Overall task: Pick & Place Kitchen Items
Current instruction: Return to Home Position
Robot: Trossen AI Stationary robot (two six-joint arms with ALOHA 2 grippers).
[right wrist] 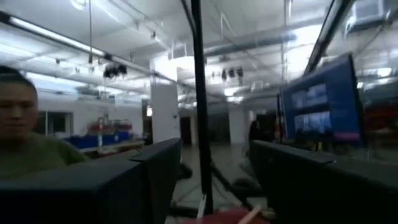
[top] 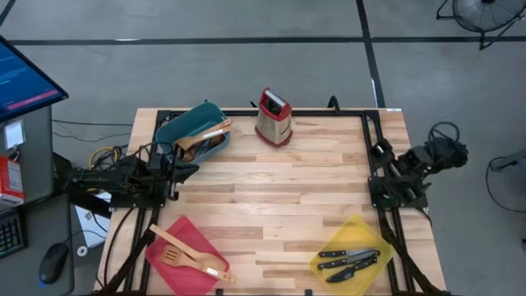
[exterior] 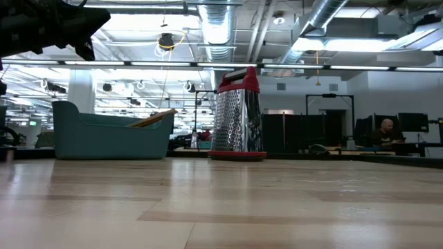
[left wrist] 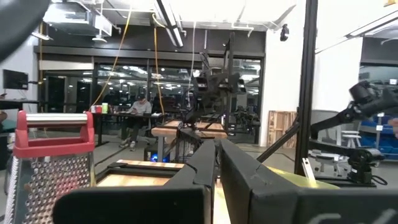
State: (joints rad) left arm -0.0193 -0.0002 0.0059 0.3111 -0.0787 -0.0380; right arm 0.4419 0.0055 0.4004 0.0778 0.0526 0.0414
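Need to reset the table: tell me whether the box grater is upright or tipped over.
Upright. In the low view the box grater stands on its base on the table, red handle on top.

Spoons (top: pixel 205 138) in far-left bin (top: pixel 175 126), spatulas (top: pixel 187 255) near-left, knives (top: pixel 352 261) near-right

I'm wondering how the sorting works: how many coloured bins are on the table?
3, seen from above: teal bin beside the grater, red bin at lower left, yellow bin at lower right. None seems hidden.
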